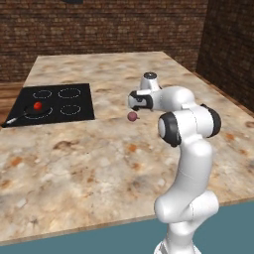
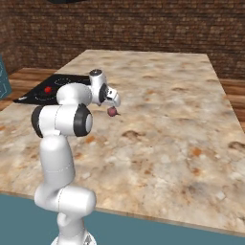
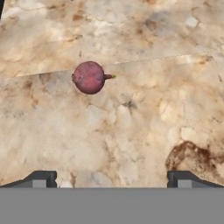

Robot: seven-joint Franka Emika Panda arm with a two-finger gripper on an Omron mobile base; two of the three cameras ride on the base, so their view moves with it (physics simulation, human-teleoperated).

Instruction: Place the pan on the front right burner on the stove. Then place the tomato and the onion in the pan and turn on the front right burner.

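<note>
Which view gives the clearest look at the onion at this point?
The hand view: the onion sits large and unobstructed on the counter, its small stem tip visible, ahead of the open end effector. In the left base view it is a small maroon ball below the hand; in the right base view, about the same size.

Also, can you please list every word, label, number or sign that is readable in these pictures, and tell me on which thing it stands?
None: no readable text in these pictures.
The stove bears white ring outlines, no letters or numbers.
The pan, tomato, onion, counter and hand carry no labels.
</note>
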